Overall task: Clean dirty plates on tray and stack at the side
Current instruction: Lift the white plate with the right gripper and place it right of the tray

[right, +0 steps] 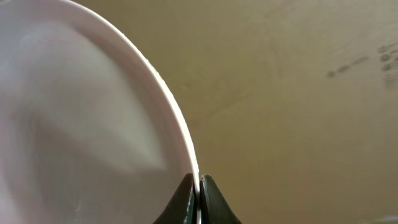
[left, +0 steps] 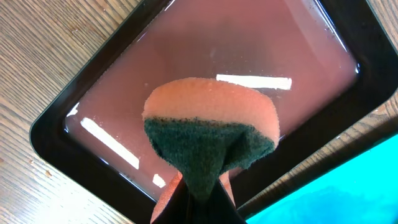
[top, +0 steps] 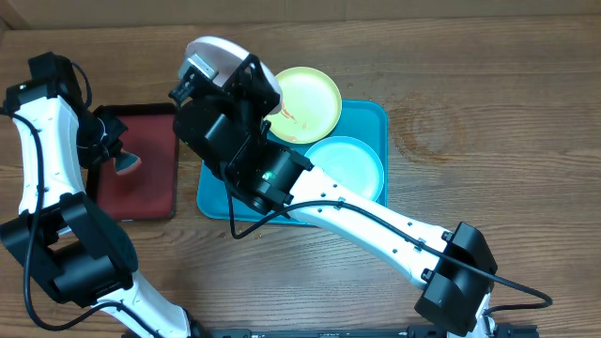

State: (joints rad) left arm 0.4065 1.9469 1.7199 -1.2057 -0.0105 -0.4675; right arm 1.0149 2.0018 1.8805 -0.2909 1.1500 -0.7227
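Note:
My right gripper (top: 246, 77) is shut on the rim of the white plate (top: 218, 53) and holds it raised above the table's far side; the plate fills the left of the right wrist view (right: 81, 124), gripped at its edge (right: 198, 185). The yellow-green plate (top: 310, 101) with red smears and the pale mint plate (top: 346, 167) lie on the turquoise tray (top: 371, 117). My left gripper (top: 120, 160) is shut on an orange sponge with a dark green scrub side (left: 211, 130), held over the dark red tray (left: 186, 50).
The dark red, black-rimmed tray (top: 141, 202) lies left of the turquoise tray, whose corner shows in the left wrist view (left: 348, 193). Bare wooden table (top: 488, 122) extends to the right.

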